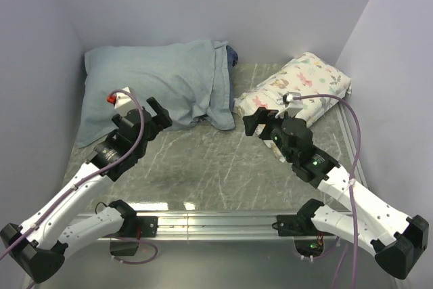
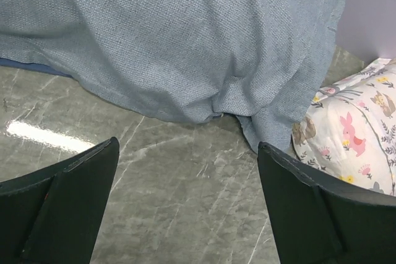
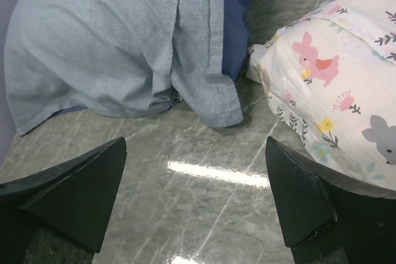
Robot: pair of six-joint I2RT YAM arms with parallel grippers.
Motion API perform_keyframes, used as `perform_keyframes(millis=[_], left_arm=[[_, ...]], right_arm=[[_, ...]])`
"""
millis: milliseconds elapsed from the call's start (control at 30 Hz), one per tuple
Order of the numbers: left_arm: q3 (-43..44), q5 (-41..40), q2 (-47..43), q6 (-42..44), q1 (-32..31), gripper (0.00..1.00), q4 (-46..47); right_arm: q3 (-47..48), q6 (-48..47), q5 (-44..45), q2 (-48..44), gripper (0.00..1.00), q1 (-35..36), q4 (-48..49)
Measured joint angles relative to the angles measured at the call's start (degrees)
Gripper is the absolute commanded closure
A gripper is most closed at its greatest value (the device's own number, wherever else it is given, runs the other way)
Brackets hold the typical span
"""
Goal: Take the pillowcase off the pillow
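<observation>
Both pincers gape open and empty: your left gripper point(image 1: 160, 113) hovers at the pillowcase point(image 1: 155, 86)'s front edge, your right gripper point(image 1: 257, 121) over the table point(image 1: 216, 160). The pillowcase lies upper left in the top view, against the back wall point(image 1: 203, 5), the pillow hidden inside. Its dark flap point(image 3: 235, 17) sits just beside the floral pillow point(image 1: 298, 89), so a wide reach there may snag the wrong cloth. Pinch too deep and you likely drag the pillow along. Pull toward the bare middle; the left wall point(image 1: 34, 65) crowds you.

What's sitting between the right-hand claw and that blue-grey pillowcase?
Nothing but bare grey tabletop lies between the right gripper and the pillowcase. This is clearest in the right wrist view.
</observation>
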Motion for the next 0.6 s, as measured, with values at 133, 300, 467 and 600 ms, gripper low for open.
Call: perform_keyframes(millis=[133, 300, 467, 600], left_arm=[[0.0, 0.0, 0.9, 0.0, 0.0, 0.01, -0.3], [0.0, 0.7, 1.1, 0.3, 0.0, 0.01, -0.1], [0.0, 1.9, 1.0, 0.7, 0.0, 0.01, 0.5], [0.0, 2.2, 1.5, 0.7, 0.0, 0.01, 1.1]], right_arm=[[0.0, -0.7, -0.1, 0.0, 0.00, 0.0, 0.0], [0.0, -1.0, -0.6, -0.2, 0.00, 0.0, 0.0], [0.0, -0.9, -0.4, -0.5, 0.00, 0.0, 0.0], [0.2, -1.0, -0.9, 0.3, 0.00, 0.0, 0.0]])
